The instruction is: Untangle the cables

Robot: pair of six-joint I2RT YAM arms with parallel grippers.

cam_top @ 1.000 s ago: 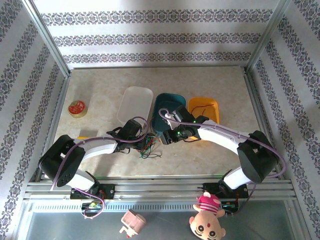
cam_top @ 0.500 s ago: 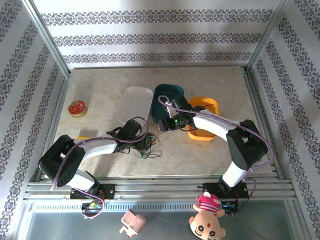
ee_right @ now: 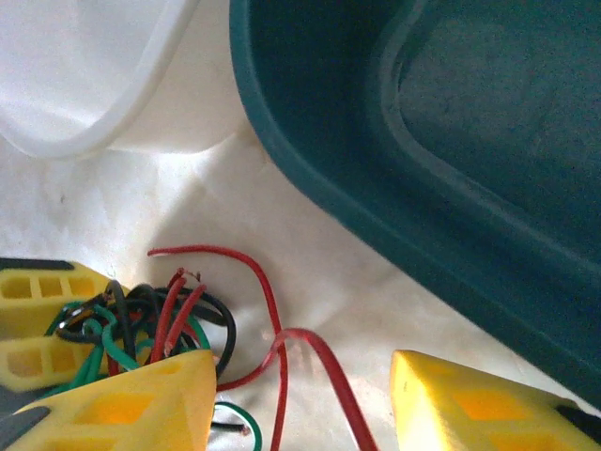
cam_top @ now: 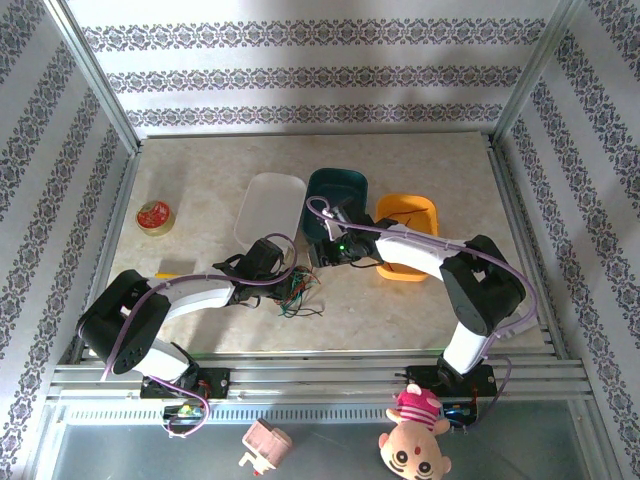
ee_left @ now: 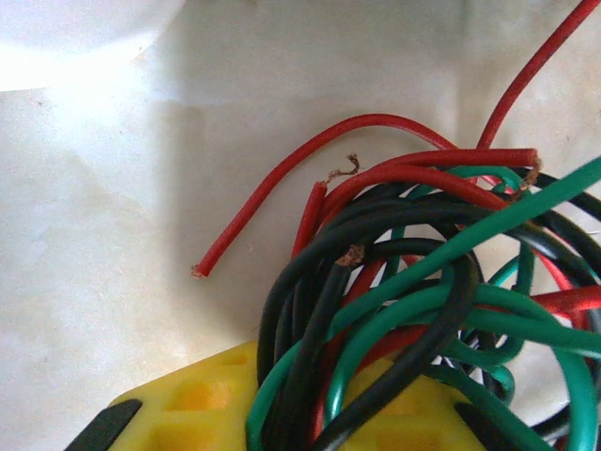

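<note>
- The left claw point(cam_top: 284, 279) is seen closed on the cables point(cam_top: 299, 293). In the right wrist view its two yellow fingers point(ee_right: 36, 282) are pressed against either side of the bundle.
- The right claw point(ee_right: 302, 385) is held open just right of the bundle, low over the worktop point(cam_top: 200, 180). Its jaws are spread wide, and a red strand point(ee_right: 331, 371) is seen running between them, not clamped.
- The cables are found as a knot of red, green and black loops on the worktop, just in front of the white tub and the teal tub, between the two claws. Cut ends with bare copper are shown in the left wrist view, and one red end point(ee_left: 254, 211) is laid out alone to the left of the knot.
- A round red tin point(cam_top: 153, 216) with a gold rim is placed near the left edge of the worktop, well apart from the cables. A print is carried on its lid, too small to be read.
- The white tub point(cam_top: 270, 205) is set just left of the teal one; its inside is seen bare.
- The teal tub point(cam_top: 345, 190) is crossed at its near rim by the right arm; the part of its floor that is seen is bare.
- The orange tub point(cam_top: 415, 212) is set just right of the teal one. Its middle is covered by the right arm, and pieces of cable are seen inside.
- Below the near rail, a pink toy point(cam_top: 265, 445) and a doll in a pink hat point(cam_top: 412, 440) are laid on a grey surface.
</note>
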